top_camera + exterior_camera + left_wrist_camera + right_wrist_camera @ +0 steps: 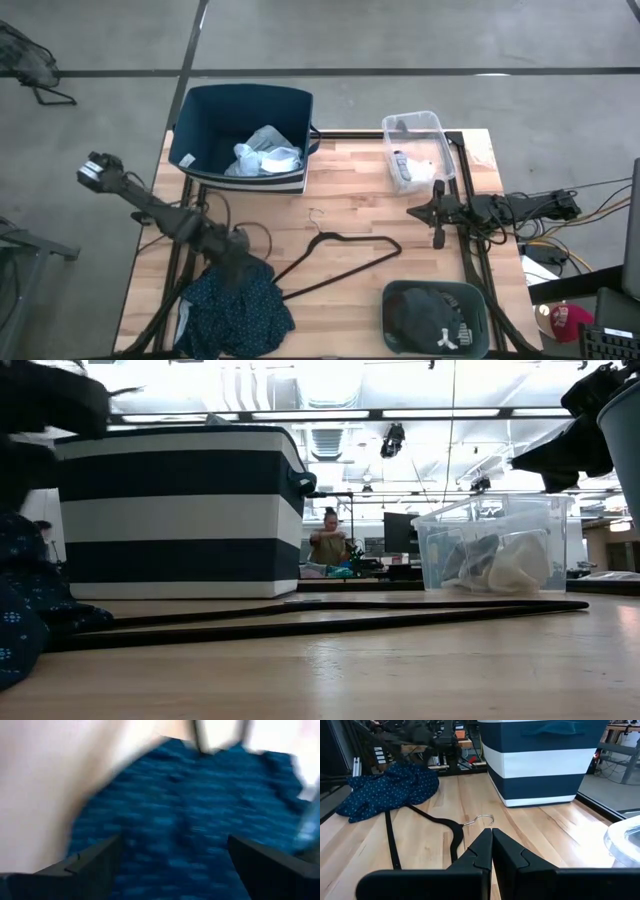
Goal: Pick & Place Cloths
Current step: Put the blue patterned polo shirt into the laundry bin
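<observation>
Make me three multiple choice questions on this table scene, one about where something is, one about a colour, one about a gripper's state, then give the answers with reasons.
1. Where does the hanger lie?
A. In the striped bin
B. On the table between the arms
C. In the clear tub

2. What colour is the cloth under the left gripper?
A. Dark teal with dots
B. Maroon
C. White

3. How do the right gripper's fingers stand?
A. Wide open
B. Shut on the hanger
C. Shut, holding nothing

Answers:
1 B, the high view shows it flat on the bare wood.
2 A, the teal cloth fills the space between the open fingers in the left wrist view.
3 C, the right wrist view shows the fingers pressed together above the wood, short of the hanger.
</observation>
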### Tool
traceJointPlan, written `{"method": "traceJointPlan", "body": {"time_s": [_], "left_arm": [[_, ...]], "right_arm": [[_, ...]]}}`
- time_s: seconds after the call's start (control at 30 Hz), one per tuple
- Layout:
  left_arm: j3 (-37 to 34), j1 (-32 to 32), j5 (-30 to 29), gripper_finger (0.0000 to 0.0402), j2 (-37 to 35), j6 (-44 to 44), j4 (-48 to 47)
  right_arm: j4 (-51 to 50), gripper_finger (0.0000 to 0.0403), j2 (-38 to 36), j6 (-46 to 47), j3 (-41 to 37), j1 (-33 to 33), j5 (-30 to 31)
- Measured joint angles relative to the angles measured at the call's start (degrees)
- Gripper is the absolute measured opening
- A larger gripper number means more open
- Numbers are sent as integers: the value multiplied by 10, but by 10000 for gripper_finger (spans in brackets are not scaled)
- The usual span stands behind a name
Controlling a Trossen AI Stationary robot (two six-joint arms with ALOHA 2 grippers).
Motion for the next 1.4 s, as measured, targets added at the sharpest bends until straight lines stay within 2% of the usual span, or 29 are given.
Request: {"method": "traceJointPlan", "body": {"time_s": [0.1,0.23,0.33,0.43,0.53,0.83,0.93,1.0,1.1,1.2,1.37,1.4], "left_arm": [[-17,-55,-5,363,16,-54,62],[-23,-109,-13,362,56,-120,88],[-23,-143,-22,362,88,-143,148],[-23,-161,-45,362,121,-135,229],[-23,-170,-52,362,159,-134,272],[-21,-180,-49,362,267,-91,300],[-21,-179,-52,349,292,-61,308],[-20,-179,-62,326,306,-46,310],[-20,-171,-64,270,318,-27,310],[-21,-162,-65,192,316,-1,307],[-23,-141,-61,36,284,57,302],[-23,-136,-58,22,274,65,298]], "right_arm": [[0,8,0,0,0,0,0],[0,9,0,0,0,0,0],[0,9,0,0,0,0,0],[0,9,0,0,0,0,0],[0,9,0,0,0,0,0],[0,9,0,0,0,0,0],[0,8,0,0,0,0,0],[0,8,0,0,0,0,0],[0,8,0,0,0,0,0],[0,8,0,0,0,0,0],[0,8,0,0,0,0,0],[0,8,0,0,0,0,0]]}}
